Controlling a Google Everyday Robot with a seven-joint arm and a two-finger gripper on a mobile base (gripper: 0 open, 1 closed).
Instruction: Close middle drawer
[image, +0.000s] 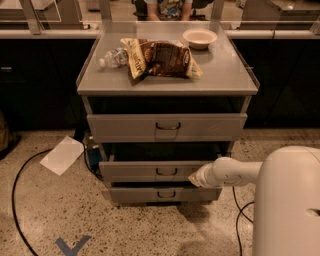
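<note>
The middle drawer (135, 171) is a low grey metal front with a small dark wire handle (166, 172). It stands pulled out a little, with a dark gap above it. My gripper (193, 179) is at the end of the white arm (230, 172), which reaches in from the right. The gripper is against the right part of the drawer's front, just right of the handle.
The taller top drawer (167, 127) sits above and the narrow bottom drawer (165, 194) below. On the cabinet top (220, 75) lie a chip bag (160, 57), a water bottle (112, 57) and a bowl (200, 37). A white sheet (62, 155), a black cable (20, 200) and blue tape (72, 246) are on the floor at the left.
</note>
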